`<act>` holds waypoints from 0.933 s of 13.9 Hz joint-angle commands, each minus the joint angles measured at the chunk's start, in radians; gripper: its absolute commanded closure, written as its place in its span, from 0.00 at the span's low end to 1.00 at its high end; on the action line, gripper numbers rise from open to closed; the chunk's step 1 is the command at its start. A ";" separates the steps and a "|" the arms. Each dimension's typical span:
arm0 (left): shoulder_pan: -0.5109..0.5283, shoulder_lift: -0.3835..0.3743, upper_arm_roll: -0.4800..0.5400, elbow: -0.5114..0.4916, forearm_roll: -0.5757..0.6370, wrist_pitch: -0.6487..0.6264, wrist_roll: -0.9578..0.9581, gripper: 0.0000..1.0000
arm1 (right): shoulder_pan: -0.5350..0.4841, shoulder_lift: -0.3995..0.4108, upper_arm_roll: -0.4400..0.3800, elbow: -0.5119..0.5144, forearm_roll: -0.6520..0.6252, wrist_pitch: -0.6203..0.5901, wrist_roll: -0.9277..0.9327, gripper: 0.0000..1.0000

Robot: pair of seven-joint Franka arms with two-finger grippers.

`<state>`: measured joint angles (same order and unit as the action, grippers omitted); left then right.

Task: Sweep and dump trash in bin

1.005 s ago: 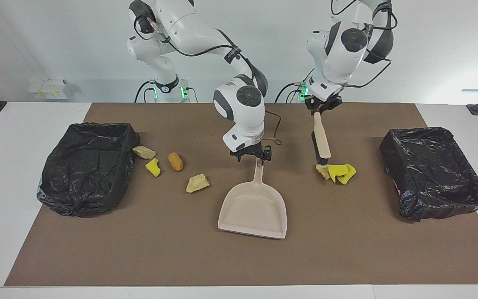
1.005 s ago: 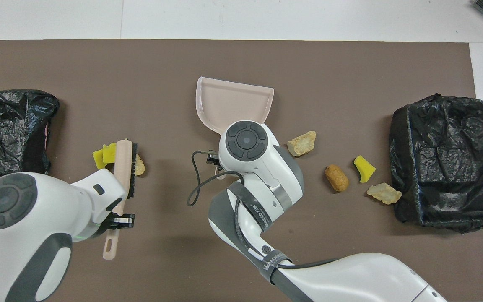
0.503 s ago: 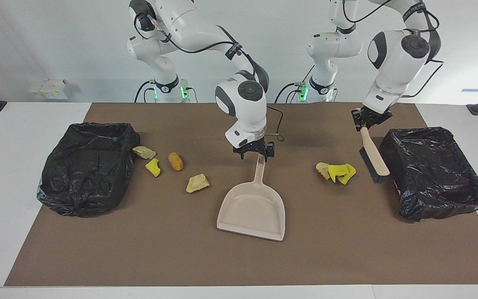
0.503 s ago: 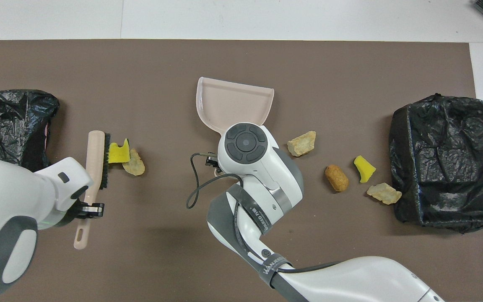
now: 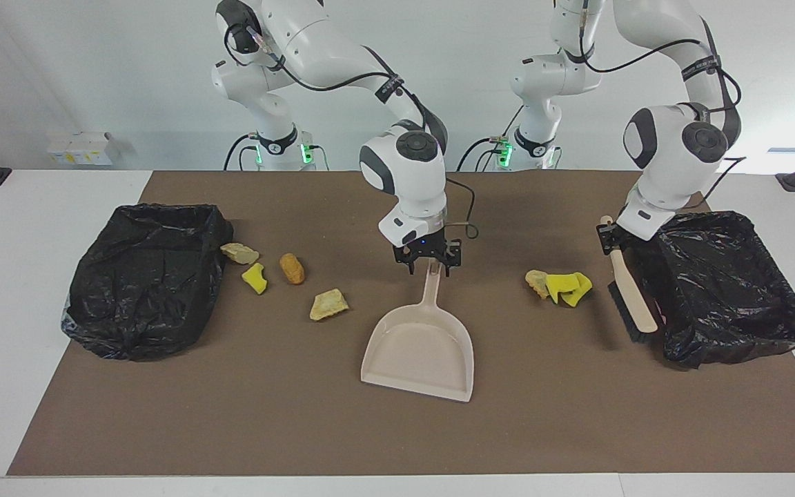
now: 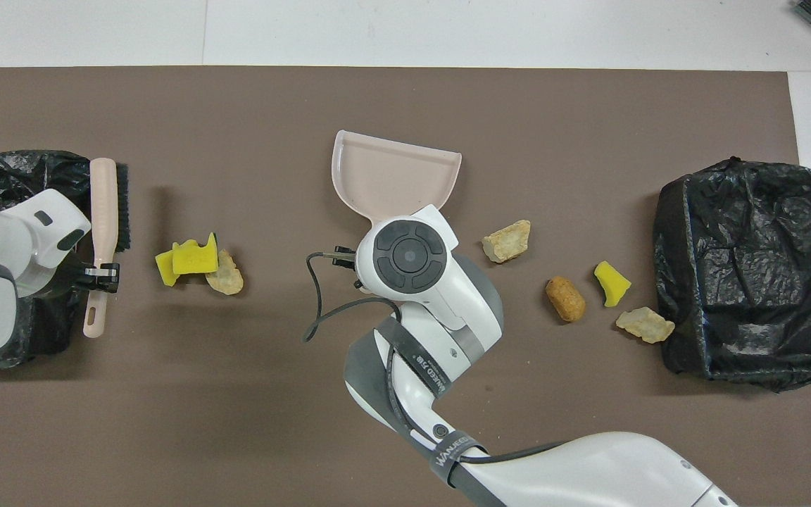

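The left gripper [image 5: 609, 238] has its fingers closed on the handle of the pale wooden hand brush with black bristles [image 5: 631, 297], which hangs just beside the black-bagged bin at the left arm's end of the desk [image 5: 722, 286]. Its long axis runs away from the robots, bristles turned toward the middle of the desk. The relation that matters: the nearest trash — a clump of bright yellow sponge bits [image 5: 568, 287] touching a pale tan rock-like chunk [image 5: 536, 281] — lies between the brush and the beige plastic dustpan [image 5: 420, 348]. A sideways stroke toward the pan would therefore carry the clump with it, and the left arm is plainly the nearer one for that.

The right gripper [image 5: 428, 261] is closing around the dustpan's slim handle, fingers not yet shut on it as far as this view lets me judge. The pan rests flat on the brown desk mat [image 5: 287, 414], mouth pointing away from the robots, so its open edge does not face the clump; I would expect it to need turning.

The other scraps — a tan chunk [image 5: 329, 304], an orange-brown oval lump [image 5: 292, 268], a yellow sponge bit [image 5: 254, 278] and another tan chunk [image 5: 239, 253] — lie toward the second black-bagged bin [image 5: 145, 279] at the right arm's end.
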<state>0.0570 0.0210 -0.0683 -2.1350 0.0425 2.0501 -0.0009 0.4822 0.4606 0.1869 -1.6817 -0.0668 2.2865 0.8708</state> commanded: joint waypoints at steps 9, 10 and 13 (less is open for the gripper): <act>-0.160 -0.142 0.001 -0.200 0.019 -0.066 -0.031 1.00 | -0.037 -0.052 0.000 -0.004 -0.027 -0.074 -0.059 1.00; -0.183 -0.144 -0.001 -0.198 0.017 -0.082 -0.050 1.00 | -0.063 -0.074 0.002 -0.004 -0.018 -0.119 -0.125 1.00; -0.253 -0.147 -0.001 -0.192 0.013 -0.093 -0.163 1.00 | -0.102 -0.143 0.002 -0.006 -0.007 -0.272 -0.302 1.00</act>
<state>-0.1519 -0.0959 -0.0806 -2.3098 0.0453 1.9736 -0.0989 0.4106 0.3756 0.1786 -1.6727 -0.0734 2.0888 0.6713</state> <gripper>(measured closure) 0.736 0.683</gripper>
